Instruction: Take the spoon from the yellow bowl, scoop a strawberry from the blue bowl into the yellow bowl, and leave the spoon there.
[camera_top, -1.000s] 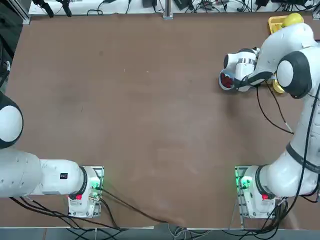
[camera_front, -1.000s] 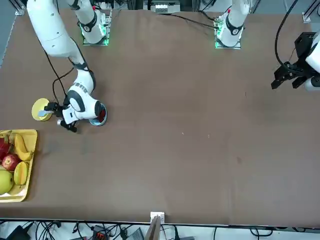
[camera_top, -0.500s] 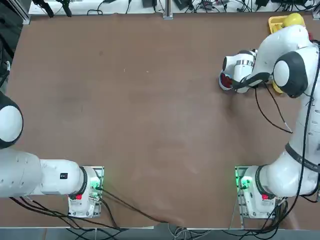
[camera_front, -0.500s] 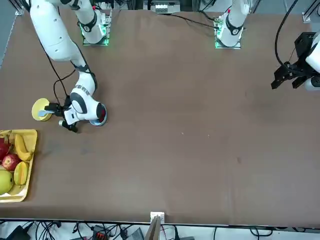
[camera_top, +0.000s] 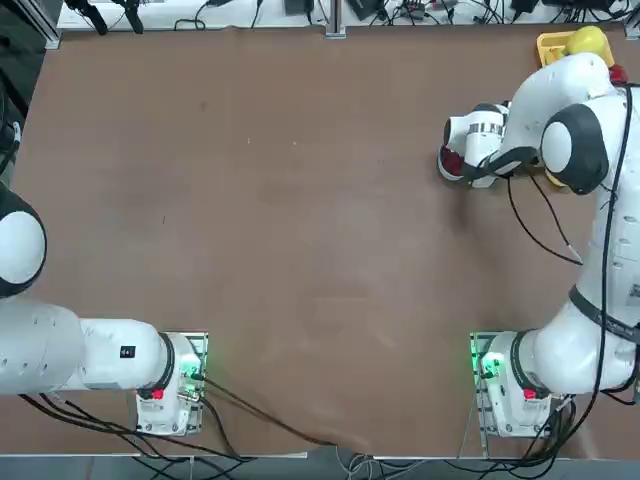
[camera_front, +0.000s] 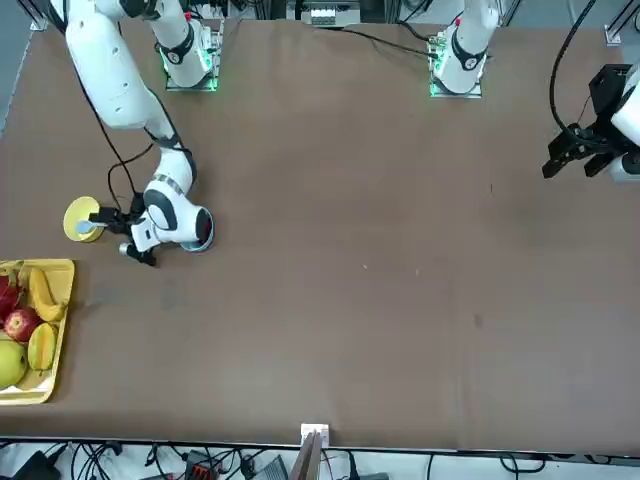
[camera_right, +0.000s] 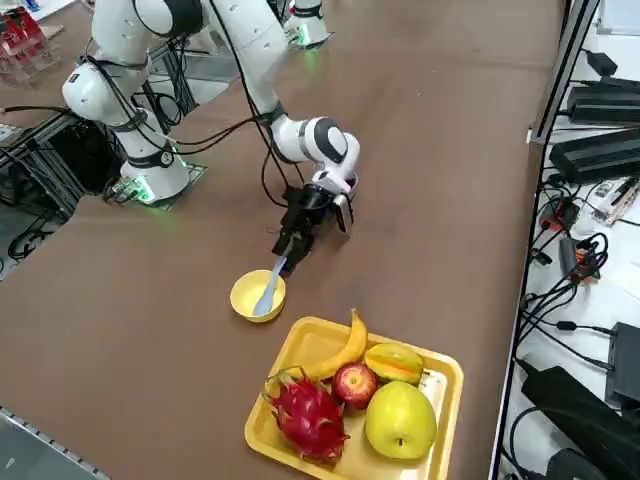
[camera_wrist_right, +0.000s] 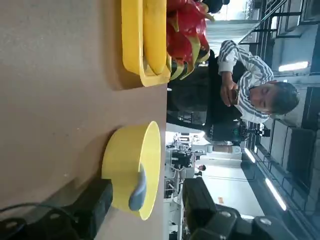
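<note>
Progress-wise, basically nothing can be ticked off yet: on the one table (camera_top: 300, 200) the right gripper (camera_right: 285, 247) is brought in low beside the yellow bowl (camera_right: 245, 297), with the fingers (camera_wrist_right: 97, 202) spread apart and released, nothing clamped. The spoon (camera_right: 268, 290) is lying in the yellow bowl, handle propped over the rim towards the gripper, seemingly lined up between the open fingers. So the pick-up, the scoop from the blue bowl (camera_front: 203, 232) and the drop-off are all left to do. Counts: one yellow fruit tray (camera_right: 440, 385) loaded with five pieces of fruit, two small bowls, one spoon. Something red (camera_top: 450, 161) is glimpsed in the blue bowl, probably strawberry, but a number can't be told.
</note>
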